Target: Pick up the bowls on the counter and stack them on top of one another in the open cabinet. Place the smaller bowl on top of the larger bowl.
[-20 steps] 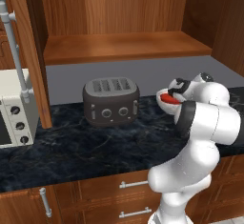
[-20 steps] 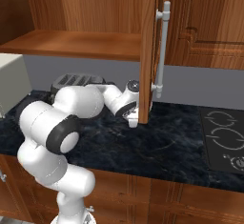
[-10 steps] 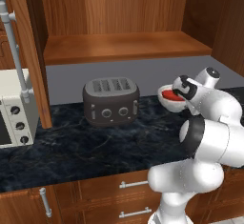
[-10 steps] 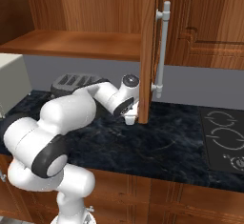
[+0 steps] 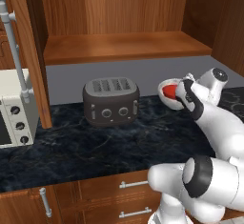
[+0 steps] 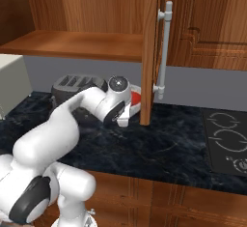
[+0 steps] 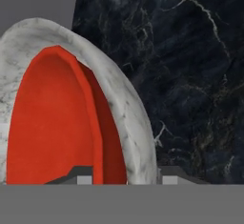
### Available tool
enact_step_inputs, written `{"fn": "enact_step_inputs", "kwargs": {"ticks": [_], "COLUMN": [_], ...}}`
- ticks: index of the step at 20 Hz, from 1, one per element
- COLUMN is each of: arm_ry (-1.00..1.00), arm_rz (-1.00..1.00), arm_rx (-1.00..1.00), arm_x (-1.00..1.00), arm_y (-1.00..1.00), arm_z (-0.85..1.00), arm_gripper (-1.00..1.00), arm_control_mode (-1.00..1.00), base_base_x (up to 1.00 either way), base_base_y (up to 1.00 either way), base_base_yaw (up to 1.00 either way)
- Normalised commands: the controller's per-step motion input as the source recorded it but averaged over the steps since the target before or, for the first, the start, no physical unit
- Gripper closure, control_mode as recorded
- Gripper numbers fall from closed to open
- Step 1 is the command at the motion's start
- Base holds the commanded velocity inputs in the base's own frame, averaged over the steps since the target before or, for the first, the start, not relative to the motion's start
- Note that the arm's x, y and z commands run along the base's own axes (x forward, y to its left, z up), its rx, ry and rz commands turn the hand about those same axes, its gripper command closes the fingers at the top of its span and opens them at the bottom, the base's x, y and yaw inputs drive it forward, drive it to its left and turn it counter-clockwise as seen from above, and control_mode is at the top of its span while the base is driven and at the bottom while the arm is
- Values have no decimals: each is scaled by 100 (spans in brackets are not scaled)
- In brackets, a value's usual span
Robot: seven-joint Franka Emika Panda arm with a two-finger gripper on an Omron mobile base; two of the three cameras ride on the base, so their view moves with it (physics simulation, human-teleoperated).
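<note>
The shallow red bowl (image 7: 52,123) sits nested inside the larger white-grey speckled bowl (image 7: 128,113), and both hang tilted on edge above the dark marble counter (image 7: 190,75). My gripper (image 7: 126,174) is shut on their rims, one fingertip inside the red bowl and one outside the speckled one. In the left base view the red bowl (image 5: 169,92) and gripper (image 5: 182,94) are right of the toaster, below the open cabinet's shelf (image 5: 124,46). In the right base view the red bowl (image 6: 135,99) is beside the cabinet door's lower edge, held by the gripper (image 6: 127,110).
A dark toaster (image 5: 110,101) stands on the counter (image 5: 95,147) under the shelf. A white oven (image 5: 12,108) sits at the left. The open cabinet door (image 6: 149,52) with its silver handle (image 6: 161,52) hangs right next to the bowls. A stovetop (image 6: 226,139) lies at the right.
The nested bowls have risen slightly in the gripper's hold. The arm's elbow has swung down and out to the side while the hand stayed near the same spot.
</note>
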Motion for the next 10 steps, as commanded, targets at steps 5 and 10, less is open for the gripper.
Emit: {"fn": "enact_step_inputs", "kwargs": {"ticks": [5, 10], "arm_ry": [-3, 0], "arm_rz": [0, 0], "arm_rx": [-2, -2], "arm_x": [-57, -52], "arm_y": [14, 11], "arm_z": [44, 49], "arm_gripper": [100, 100], "arm_control_mode": [-100, -100], "base_base_x": [0, 0], "base_base_y": [0, 0], "base_base_yaw": [0, 0]}}
